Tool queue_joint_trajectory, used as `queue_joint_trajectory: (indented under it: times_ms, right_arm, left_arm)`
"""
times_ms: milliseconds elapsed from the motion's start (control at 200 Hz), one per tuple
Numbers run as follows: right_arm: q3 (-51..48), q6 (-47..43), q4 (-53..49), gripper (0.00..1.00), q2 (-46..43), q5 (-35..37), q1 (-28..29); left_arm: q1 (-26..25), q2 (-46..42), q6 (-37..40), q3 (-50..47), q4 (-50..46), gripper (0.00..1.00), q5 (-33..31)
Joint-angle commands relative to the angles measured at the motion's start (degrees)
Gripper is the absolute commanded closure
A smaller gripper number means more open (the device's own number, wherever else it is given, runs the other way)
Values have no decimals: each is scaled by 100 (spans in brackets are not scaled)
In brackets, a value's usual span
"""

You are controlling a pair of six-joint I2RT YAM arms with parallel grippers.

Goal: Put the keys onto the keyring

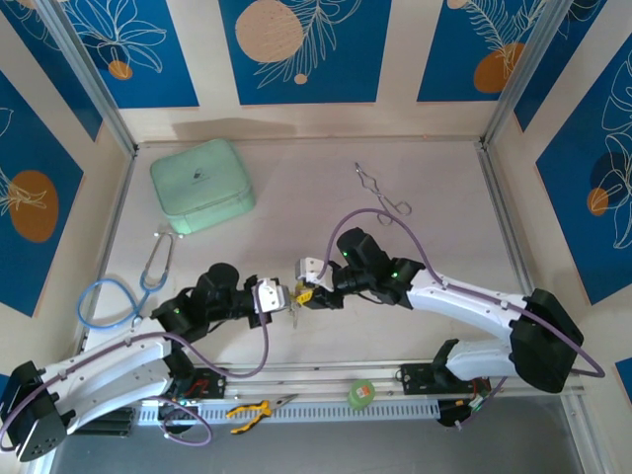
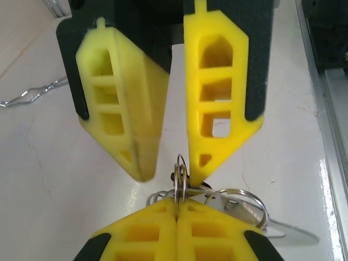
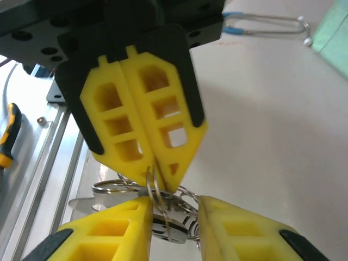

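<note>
At the middle front of the table my two grippers meet tip to tip. My left gripper (image 1: pixel 289 303) (image 2: pixel 181 202) is shut on the keyring (image 2: pixel 182 175) (image 3: pixel 154 187), a thin silvery loop that stands on edge between its pads. Further rings and a flat silver key (image 2: pixel 291 232) (image 3: pixel 171 228) hang bunched behind it. My right gripper (image 1: pixel 308 293) (image 3: pixel 175 204) is open, one finger on each side of the bunch, and its right finger (image 2: pixel 215 98) touches the rings. The keys' coloured heads are hidden among the rings.
A mint-green case (image 1: pixel 202 185) lies at the back left and silver forceps (image 1: pixel 380 193) at the back centre. A blue stethoscope (image 1: pixel 123 291) lies at the left. Yellow-handled pliers (image 1: pixel 252 410) and a green tape roll (image 1: pixel 361 393) rest on the front rail.
</note>
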Motion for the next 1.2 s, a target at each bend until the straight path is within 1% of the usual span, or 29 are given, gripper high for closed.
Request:
queue_joint_trajectory:
  times_ms: [0, 175, 350, 405, 550, 630, 690, 725, 750, 775, 795, 820, 885, 980, 1070, 1195]
  right_arm:
    - [-292, 291, 279, 71, -172, -142, -67]
    - [-471, 544, 648, 71, -199, -201, -34]
    - [-493, 654, 878, 71, -124, -341, 25]
    - [-512, 670, 938, 73, -111, -383, 45]
    - [-484, 673, 968, 83, -38, -443, 84]
    - [-478, 662, 994, 91, -15, -527, 87]
    - [-467, 639, 988, 100, -21, -593, 89]
    - [-440, 618, 945, 100, -29, -600, 94]
    - [-422, 590, 889, 100, -45, -562, 93]
    - [-398, 542, 806, 100, -51, -522, 98]
    - [-364, 485, 693, 100, -75, -452, 100]
    - [-333, 425, 590, 100, -84, -376, 107]
    - [-175, 152, 102, 100, -123, -58, 125]
    - [100, -268, -584, 100, -117, 338, 194]
    - [322, -529, -1012, 100, -72, 590, 268]
    - [514, -597, -1168, 100, -46, 713, 378]
  left_arm:
    - [30, -151, -380, -234, 717, 100, 267]
    - [28, -190, -654, -504, 1236, 100, 330]
    - [30, -148, -780, -618, 1470, 100, 417]
    - [30, -124, -800, -623, 1503, 100, 425]
    - [30, -114, -870, -672, 1688, 100, 462]
    - [30, -85, -905, -677, 1771, 100, 476]
    - [30, -78, -904, -670, 1738, 100, 428]
    - [25, -85, -906, -644, 1654, 90, 319]
    - [26, -116, -892, -621, 1561, 80, 244]
    - [30, -157, -857, -595, 1431, 72, 170]
    - [29, -206, -826, -562, 1311, 68, 114]
    - [24, -265, -777, -531, 1148, 65, 32]
    - [29, -440, -596, -401, 685, 64, -119]
    - [30, -611, -337, -232, 144, 65, -246]
    - [30, -635, -268, -172, 106, 67, -221]
    - [30, -437, -307, -92, 289, 69, 21]
